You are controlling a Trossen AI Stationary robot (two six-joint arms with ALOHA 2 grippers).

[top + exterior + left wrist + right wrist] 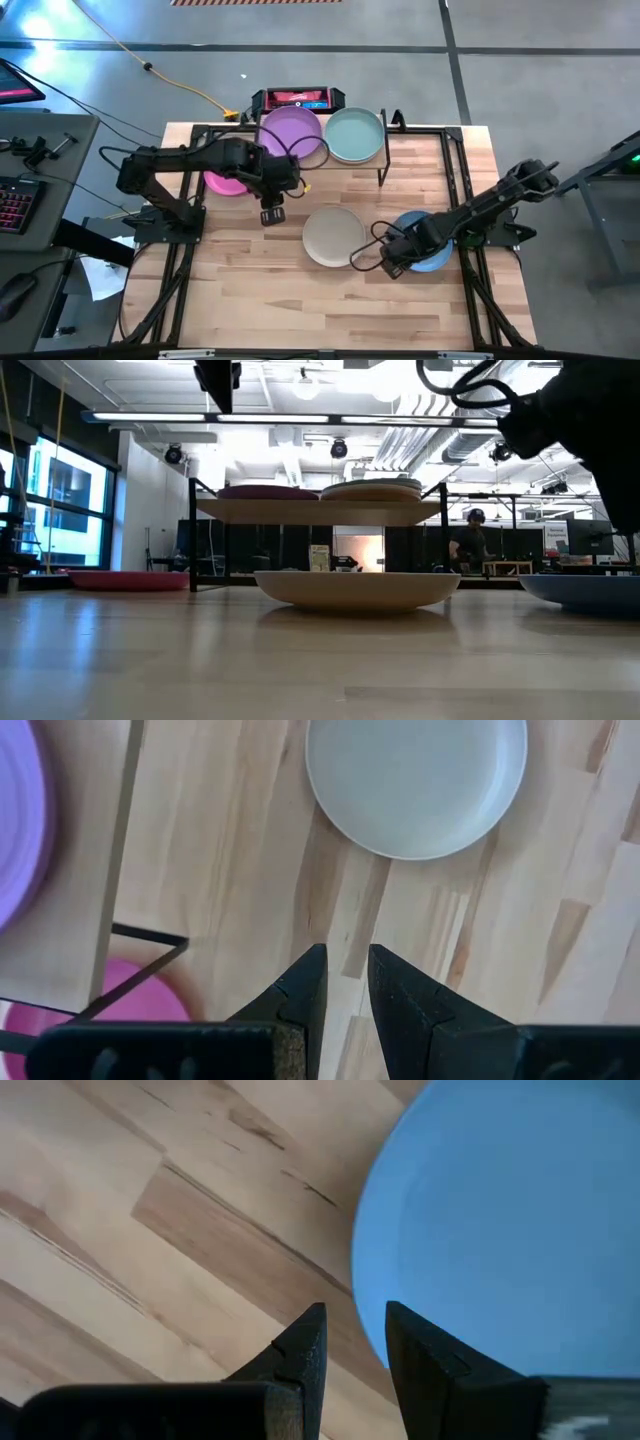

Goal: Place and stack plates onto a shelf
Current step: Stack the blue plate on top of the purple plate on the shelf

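The shelf [400, 150] stands at the table's far edge and carries a purple plate [291, 134] and a teal plate [354, 135] side by side. A pink plate [222, 184] lies on the table at the shelf's left end. A beige plate [334, 236] rests flat at mid-table, and a blue plate [428, 250] lies to its right. My left gripper [272, 214], open by a narrow gap, hovers between the pink and beige plates. My right gripper [355, 1342], also narrowly open, hangs over the blue plate's [500, 1220] left rim, above the table.
A red and black device [297, 99] sits behind the shelf, and a yellow cable [180, 85] runs across the floor. Black frame rails [180, 250] run along the table's left and right sides. Bare wood lies toward the near edge [320, 310]. A person [472, 540] is far back in the room.
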